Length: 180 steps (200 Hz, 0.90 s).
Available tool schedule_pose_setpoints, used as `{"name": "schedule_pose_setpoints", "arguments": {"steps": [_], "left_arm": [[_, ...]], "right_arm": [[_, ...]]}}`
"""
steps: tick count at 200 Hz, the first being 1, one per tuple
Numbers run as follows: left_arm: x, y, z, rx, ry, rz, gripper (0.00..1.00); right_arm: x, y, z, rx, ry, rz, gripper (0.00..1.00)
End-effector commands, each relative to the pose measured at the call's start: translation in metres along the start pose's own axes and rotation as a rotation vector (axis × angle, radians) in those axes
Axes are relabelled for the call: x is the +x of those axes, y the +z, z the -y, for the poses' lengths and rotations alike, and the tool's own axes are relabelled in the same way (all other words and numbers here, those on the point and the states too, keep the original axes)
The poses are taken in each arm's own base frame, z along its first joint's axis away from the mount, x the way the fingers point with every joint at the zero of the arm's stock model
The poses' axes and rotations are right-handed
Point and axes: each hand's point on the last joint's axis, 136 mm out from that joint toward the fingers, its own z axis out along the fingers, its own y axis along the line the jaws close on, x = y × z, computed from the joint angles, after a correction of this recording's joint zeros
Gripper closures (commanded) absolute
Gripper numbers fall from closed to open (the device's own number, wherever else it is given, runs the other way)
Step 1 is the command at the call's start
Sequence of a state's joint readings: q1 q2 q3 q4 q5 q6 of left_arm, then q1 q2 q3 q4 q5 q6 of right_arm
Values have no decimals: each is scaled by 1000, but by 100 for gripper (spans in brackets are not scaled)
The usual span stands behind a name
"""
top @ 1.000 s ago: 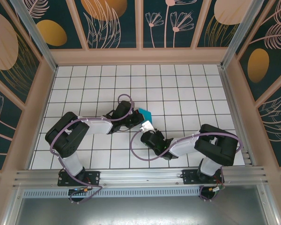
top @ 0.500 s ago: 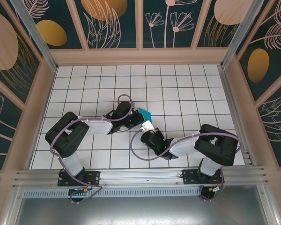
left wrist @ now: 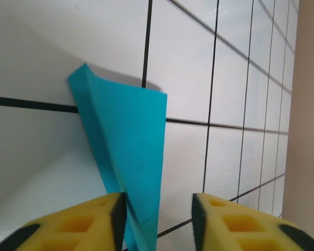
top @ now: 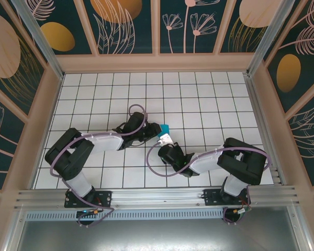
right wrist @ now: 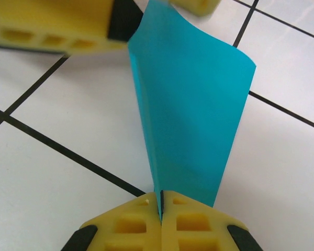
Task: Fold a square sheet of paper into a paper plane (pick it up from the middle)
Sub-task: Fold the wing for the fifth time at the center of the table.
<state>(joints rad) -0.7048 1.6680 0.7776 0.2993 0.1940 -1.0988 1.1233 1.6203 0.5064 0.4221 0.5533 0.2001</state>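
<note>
One folded paper (right wrist: 188,115), maybe a plane; two claws (left wrist: 159,214) (right wrist: 161,209)

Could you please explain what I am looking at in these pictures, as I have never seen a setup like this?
These are two robot arms on a white tiled table. One picture looks down from above; the other two come from cameras on each wrist, with yellow fingers in view. The right gripper is shut on one end of a folded teal paper. The left gripper is open, with the paper's other end between its fingers.
</note>
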Motion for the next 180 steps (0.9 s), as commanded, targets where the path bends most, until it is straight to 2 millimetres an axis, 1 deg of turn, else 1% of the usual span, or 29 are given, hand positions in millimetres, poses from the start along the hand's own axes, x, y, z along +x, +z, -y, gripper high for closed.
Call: {"name": "schedule_pose_setpoints", "arguments": {"steps": [1, 36, 61, 76, 96, 114, 126, 134, 139, 180], "left_arm": [[-15, -17, -12, -76, 6, 91, 51], [-28, -39, -19, -134, 1, 186, 43], [-31, -53, -30, -158, -19, 235, 38], [-32, -57, -32, -158, -24, 254, 36], [-32, -58, -33, -161, -20, 252, 36], [-30, -54, -32, -156, -17, 236, 35], [-29, -51, -30, -148, -15, 226, 36], [-28, -49, -30, -142, -16, 220, 36], [-27, -48, -30, -140, -16, 214, 36], [-24, -43, -29, -134, -12, 192, 37]], "right_arm": [[-3, 2, -5, -44, 59, 0, 97], [-2, 2, -9, -124, 124, -12, 97], [-4, 0, -9, -192, 190, -12, 97], [-4, -1, -6, -232, 242, -17, 97], [-7, -4, -4, -286, 301, -12, 97], [-11, -8, -5, -341, 337, -1, 97], [-11, -9, -7, -385, 360, -13, 97], [-10, -8, -4, -379, 380, -18, 97], [-9, -8, -6, -406, 391, -28, 97], [-9, -12, 1, -476, 493, -29, 98]]}}
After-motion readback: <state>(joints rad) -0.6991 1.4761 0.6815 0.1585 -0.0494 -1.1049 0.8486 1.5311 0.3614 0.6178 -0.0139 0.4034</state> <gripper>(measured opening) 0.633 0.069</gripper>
